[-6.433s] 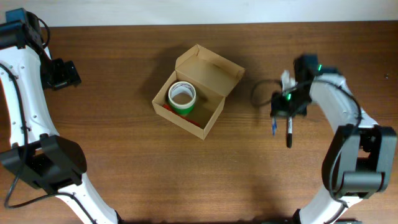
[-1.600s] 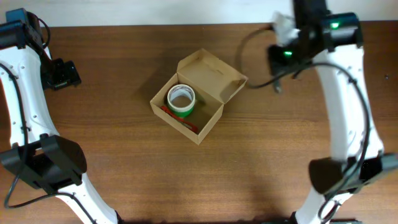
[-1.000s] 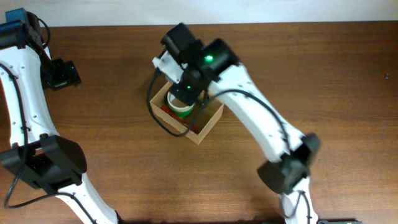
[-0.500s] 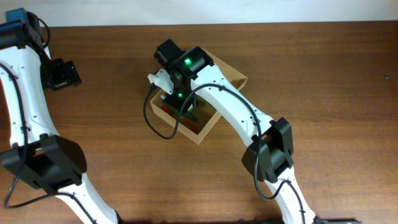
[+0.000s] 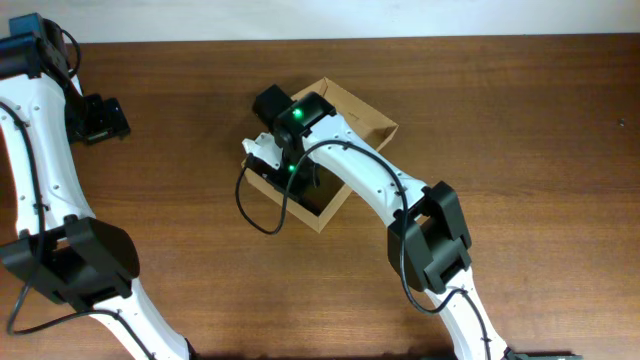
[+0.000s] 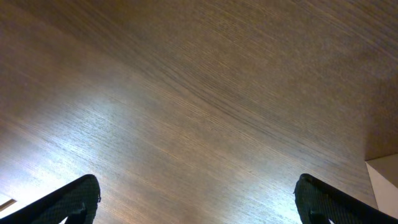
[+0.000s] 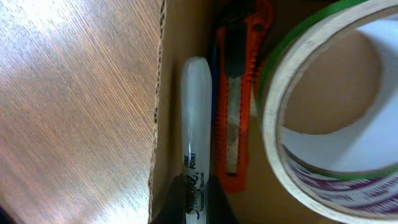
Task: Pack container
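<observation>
The container (image 5: pixel 362 118) is a tan cardboard box with its flap lid open, in the middle of the table. My right gripper (image 5: pixel 300 172) reaches down into it and is shut on a grey marker (image 7: pixel 196 143). In the right wrist view the marker lies along the inside of the box wall (image 7: pixel 163 93), next to an orange box cutter (image 7: pixel 233 118) and a green-edged tape roll (image 7: pixel 323 112). My left gripper (image 6: pixel 199 202) is open and empty over bare wood at the far left (image 5: pixel 100 118).
The right arm (image 5: pixel 370 185) stretches across the box from the front right and covers most of its inside in the overhead view. A pale edge (image 6: pixel 382 180) shows at the lower right of the left wrist view.
The right arm swung from the right side of the table over to the box and lowered the marker into it. The left arm has not moved.
</observation>
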You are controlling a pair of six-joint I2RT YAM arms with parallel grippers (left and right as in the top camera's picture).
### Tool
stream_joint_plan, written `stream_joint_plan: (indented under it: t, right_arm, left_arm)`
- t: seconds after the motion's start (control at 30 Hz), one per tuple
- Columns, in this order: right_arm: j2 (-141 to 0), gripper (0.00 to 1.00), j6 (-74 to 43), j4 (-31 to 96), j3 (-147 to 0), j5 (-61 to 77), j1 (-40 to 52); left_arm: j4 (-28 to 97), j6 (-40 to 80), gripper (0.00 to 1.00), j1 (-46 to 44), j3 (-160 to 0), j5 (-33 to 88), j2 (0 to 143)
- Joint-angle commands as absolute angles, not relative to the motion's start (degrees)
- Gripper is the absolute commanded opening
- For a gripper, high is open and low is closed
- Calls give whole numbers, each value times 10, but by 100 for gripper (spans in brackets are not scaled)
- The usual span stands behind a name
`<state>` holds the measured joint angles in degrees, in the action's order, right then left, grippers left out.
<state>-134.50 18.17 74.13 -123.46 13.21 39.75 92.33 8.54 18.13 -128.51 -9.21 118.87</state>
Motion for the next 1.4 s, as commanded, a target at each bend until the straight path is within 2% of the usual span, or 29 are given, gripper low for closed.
stream_joint_plan:
  t: [0.0, 0.23, 0.27, 0.37, 0.73, 0.93, 1.07, 1.1, 1.13, 1.17, 1.2, 1.23, 1.37]
  right_arm:
    - [-1355, 4, 184, 735, -1230, 150, 398]
    - [-1355, 5, 184, 732, -1230, 157, 403]
    - [-1355, 11, 184, 732, -1230, 157, 403]
    - [-1352, 40, 184, 738, -1234, 147, 403]
    - [-1253, 49, 153, 828, -1342, 55, 401]
    - [-1138, 48, 111, 834, -1350, -62, 390]
    - [-1072, 24, 79, 835, -1350, -117, 347]
    - [-1058, 15, 76, 834, -1349, -116, 326]
    - [-1046, 8, 65, 833, -1349, -116, 301]
    - [-1039, 4, 49, 833, -1349, -116, 273]
    - [-1036, 4, 34, 834, -1349, -113, 248]
    - [-1036, 4, 10, 834, -1349, -97, 213]
    - [-1056, 4, -15, 837, -1314, 5, 113]
  left_arm:
    - [924, 78, 100, 183, -1282, -94, 1193]
    - [924, 78, 100, 183, -1282, -94, 1193]
    - [924, 78, 100, 183, -1282, -94, 1193]
    - [924, 78, 100, 183, -1282, -94, 1193]
    - [922, 79, 100, 183, -1282, -93, 1193]
    - [845, 82, 100, 183, -1282, -22, 1193]
    - [839, 82, 100, 183, -1282, 39, 1193]
    - [834, 80, 89, 183, -1282, 63, 1193]
    - [834, 72, 54, 183, -1282, 93, 1193]
    - [838, 51, 29, 182, -1282, 138, 1193]
    - [843, 29, 10, 179, -1282, 174, 1193]
    - [848, 16, 1, 175, -1282, 194, 1193]
    - [862, -17, 2, 139, -1282, 191, 1193]
